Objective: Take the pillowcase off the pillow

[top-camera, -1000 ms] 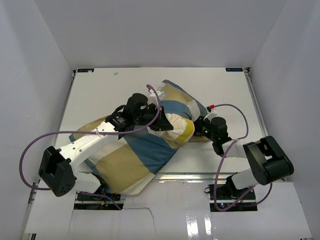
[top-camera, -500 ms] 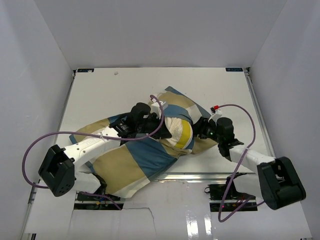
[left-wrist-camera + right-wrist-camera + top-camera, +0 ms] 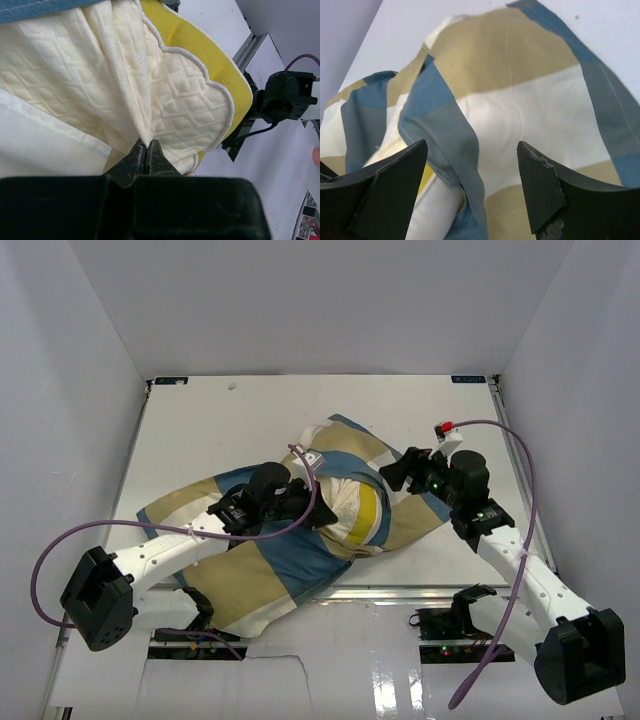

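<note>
**Pillow half bared, cover awaiting a grip**

Mid-desk (image 3: pixel 200 420), the cream pillow (image 3: pixel 350 502) shows through the checked pillowcase (image 3: pixel 260 570), which trails toward the near left corner. The left hand (image 3: pixel 146 146) is clamped on a fold of the pillow. The right hand (image 3: pixel 471 167) hangs apart over the cloth, holding nothing. Next, it likely must close on the pillowcase and pull against the left hand's hold.

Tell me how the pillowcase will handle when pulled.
Probably floppy: the pillowcase lies in folds and wrinkles. Likely light, draping loosely over the pillow. It may bunch rather than slide off cleanly.
</note>
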Robot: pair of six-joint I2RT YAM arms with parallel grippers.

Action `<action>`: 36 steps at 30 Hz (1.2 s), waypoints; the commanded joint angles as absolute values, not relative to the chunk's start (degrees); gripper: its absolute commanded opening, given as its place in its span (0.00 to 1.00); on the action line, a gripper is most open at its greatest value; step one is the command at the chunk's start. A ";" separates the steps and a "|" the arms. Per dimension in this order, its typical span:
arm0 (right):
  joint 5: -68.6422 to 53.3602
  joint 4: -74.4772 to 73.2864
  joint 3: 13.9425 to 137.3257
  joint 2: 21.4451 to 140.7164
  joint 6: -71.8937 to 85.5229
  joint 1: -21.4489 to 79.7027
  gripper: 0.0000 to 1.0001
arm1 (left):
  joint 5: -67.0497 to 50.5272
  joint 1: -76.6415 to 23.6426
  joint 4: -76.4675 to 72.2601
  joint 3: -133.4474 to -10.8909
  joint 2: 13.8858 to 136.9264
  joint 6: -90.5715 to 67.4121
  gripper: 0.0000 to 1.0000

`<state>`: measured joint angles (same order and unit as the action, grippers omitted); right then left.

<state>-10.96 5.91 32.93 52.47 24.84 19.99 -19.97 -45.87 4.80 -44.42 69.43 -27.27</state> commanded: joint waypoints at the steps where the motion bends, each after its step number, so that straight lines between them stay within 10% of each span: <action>1: -16.16 4.38 39.02 55.54 19.25 19.95 0.79 | -20.83 -46.58 6.95 -42.72 68.73 -27.60 0.00; 17: -32.25 1.30 54.58 84.37 8.17 25.22 0.75 | -19.69 -48.43 5.71 -42.10 68.82 -28.04 0.00; 23: -26.12 1.76 63.94 93.59 11.42 25.05 0.08 | -21.34 -48.60 6.68 -42.80 66.63 -28.12 0.00; 36: -17.21 5.00 81.82 115.73 26.09 14.25 0.08 | -36.47 -51.42 4.48 -42.80 53.27 -31.90 0.00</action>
